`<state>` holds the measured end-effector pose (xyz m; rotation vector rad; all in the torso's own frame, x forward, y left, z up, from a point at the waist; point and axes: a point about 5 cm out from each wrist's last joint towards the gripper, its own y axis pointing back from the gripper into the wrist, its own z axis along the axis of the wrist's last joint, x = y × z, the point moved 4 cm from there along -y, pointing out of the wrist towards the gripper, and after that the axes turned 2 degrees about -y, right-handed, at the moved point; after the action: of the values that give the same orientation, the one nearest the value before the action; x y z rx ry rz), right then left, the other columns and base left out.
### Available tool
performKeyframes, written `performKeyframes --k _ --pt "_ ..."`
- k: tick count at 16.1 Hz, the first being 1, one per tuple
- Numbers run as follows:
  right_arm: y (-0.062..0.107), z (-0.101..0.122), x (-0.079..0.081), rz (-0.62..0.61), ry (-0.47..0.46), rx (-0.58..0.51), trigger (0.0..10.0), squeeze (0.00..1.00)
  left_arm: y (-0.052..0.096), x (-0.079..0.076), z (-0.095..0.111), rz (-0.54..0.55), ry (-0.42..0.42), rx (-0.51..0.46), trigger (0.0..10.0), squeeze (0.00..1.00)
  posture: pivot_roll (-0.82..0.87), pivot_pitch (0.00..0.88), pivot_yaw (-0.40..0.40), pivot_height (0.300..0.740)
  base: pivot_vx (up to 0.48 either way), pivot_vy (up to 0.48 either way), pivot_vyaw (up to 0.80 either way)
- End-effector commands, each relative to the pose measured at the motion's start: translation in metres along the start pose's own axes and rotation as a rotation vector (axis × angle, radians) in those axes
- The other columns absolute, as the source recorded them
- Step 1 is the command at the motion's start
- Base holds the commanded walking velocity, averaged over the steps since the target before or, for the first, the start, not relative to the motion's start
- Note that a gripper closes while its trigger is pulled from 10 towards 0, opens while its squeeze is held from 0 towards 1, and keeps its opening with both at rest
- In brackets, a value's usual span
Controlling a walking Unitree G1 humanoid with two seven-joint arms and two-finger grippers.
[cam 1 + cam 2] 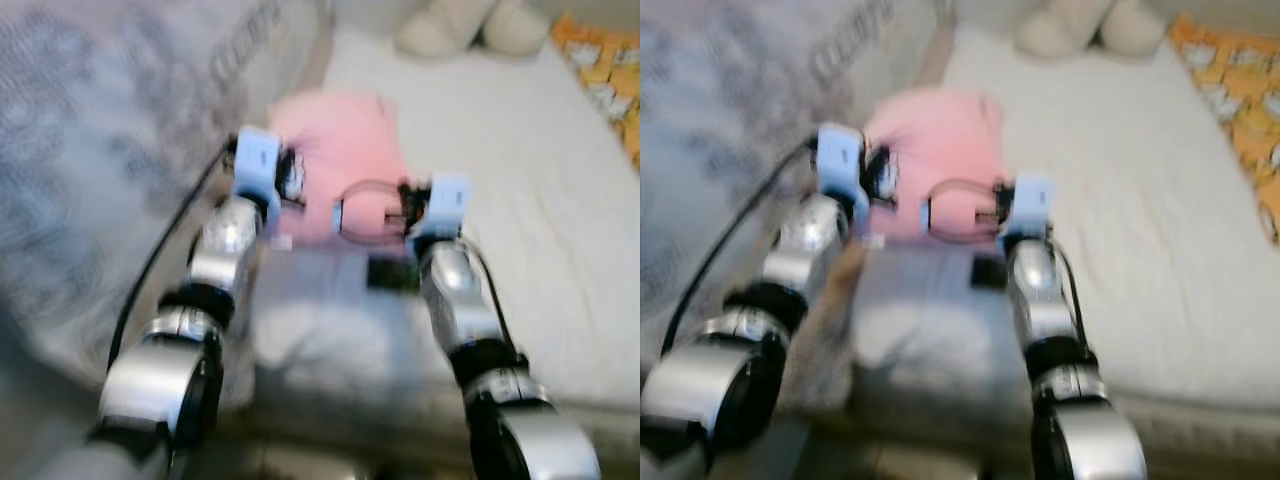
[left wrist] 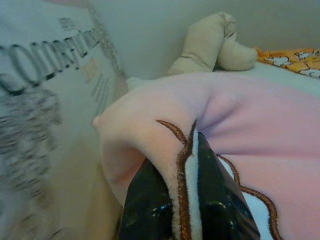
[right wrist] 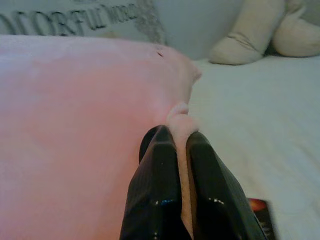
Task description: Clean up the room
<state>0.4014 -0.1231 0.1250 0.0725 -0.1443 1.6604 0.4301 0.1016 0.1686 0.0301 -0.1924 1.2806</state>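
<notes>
Pink pillow [image 1: 340,150]: one; soft fleece with brown stitched trim and a white patch; lies on the bed, near the patterned cushion, ahead of both arms. Head views are blurred.
Left end effector [image 2: 186,165]: one; clenched on a fold of the pillow's edge; the fabric with its brown seam is pinched between the two black fingers [image 2: 150,200].
Right end effector [image 3: 179,142]: one; clenched on a small pink fold at the pillow's other side; fabric visible between the fingers [image 3: 157,185].
Arms: two, silver, reaching forward side by side, the pillow just beyond their wrists.
Bed [image 1: 500,200]: one; white sheet; carries the pillow.
Cushion [image 2: 45,100]: one; pale, with dark printed lettering; stands at the robot's left, just beside the pillow.
Plush toy [image 2: 215,42]: one visible; beige; at the far end of the bed, well apart from the pillow.
Orange cloth [image 1: 1235,90]: one; orange with white figures; along the bed's right side.
</notes>
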Motion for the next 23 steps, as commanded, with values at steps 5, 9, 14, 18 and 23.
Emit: performKeyframes --k 5,9,14,18,23 --pt "0.004 -0.040 -0.014 -0.050 -0.025 0.208 10.0 0.00 0.011 0.032 -0.019 0.165 0.002 0.060 10.0 0.00 -0.02 0.142 -0.020 0.740 0.288 0.000 0.00" --pt "0.020 -0.080 -0.002 -0.036 -0.031 0.375 10.0 0.00 0.028 0.046 -0.055 0.224 -0.164 0.219 10.0 0.00 -0.01 0.265 -0.032 0.740 0.000 0.000 0.00" --pt "0.029 -0.101 0.021 -0.024 -0.080 0.472 10.0 0.00 0.037 0.072 -0.059 0.288 -0.292 0.272 10.0 0.00 -0.02 0.288 -0.038 0.740 0.000 0.000 0.00" --pt "0.029 -0.102 0.042 -0.018 -0.208 0.474 10.0 0.00 0.022 0.083 -0.023 0.292 -0.401 0.170 10.0 0.00 -0.02 0.269 -0.041 0.740 0.000 0.000 0.00" --pt "0.021 -0.092 0.047 -0.005 -0.258 0.456 10.0 0.00 0.013 0.087 0.000 0.339 -0.368 0.101 10.0 0.00 -0.01 0.248 -0.044 0.740 0.000 0.000 0.00"
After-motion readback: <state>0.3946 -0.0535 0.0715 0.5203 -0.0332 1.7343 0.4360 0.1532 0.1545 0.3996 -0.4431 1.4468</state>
